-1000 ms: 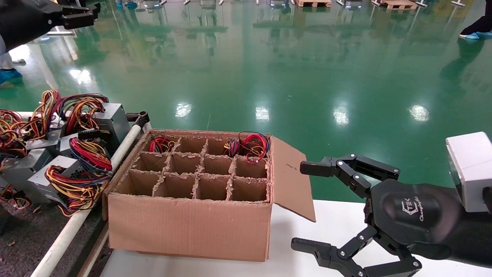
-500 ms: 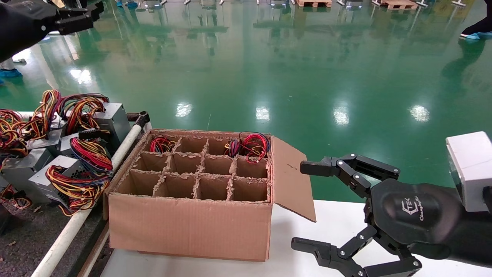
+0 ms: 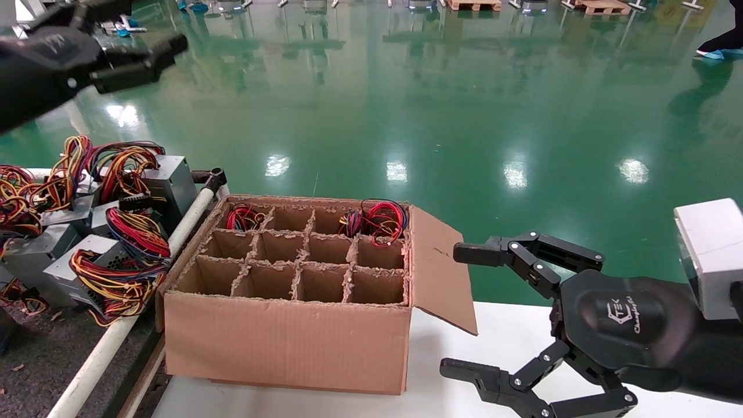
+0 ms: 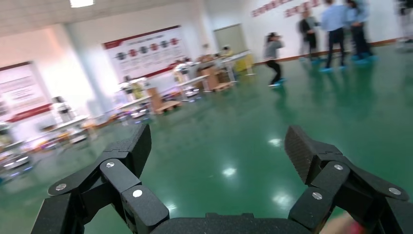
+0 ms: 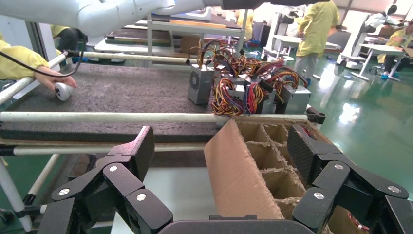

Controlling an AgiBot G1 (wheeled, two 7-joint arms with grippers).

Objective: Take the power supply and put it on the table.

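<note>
Two power supplies stand in the cardboard box [image 3: 284, 337], showing only as cable bundles: one at the back left cell [image 3: 244, 217], one at the back right [image 3: 376, 220]. Several more power supplies [image 3: 87, 232] lie on the dark grey table [image 3: 35, 360] left of the box, behind its white rail [image 3: 116, 337]. My left gripper [image 3: 154, 26] hangs high over the green floor, far above the table, open and empty [image 4: 217, 146]. My right gripper [image 3: 453, 310] is open right of the box, level with its flap [image 5: 220, 146].
The box sits on a smooth white tabletop [image 3: 505, 331], with its flap [image 3: 441, 267] hanging out toward my right gripper. In the right wrist view a person's hand [image 5: 53, 80] rests on the far part of the table [image 5: 122, 92]. Other people stand beyond it.
My left gripper has swung to the right and slightly lower in the head view, turning as it went. The right arm and the box have not moved.
</note>
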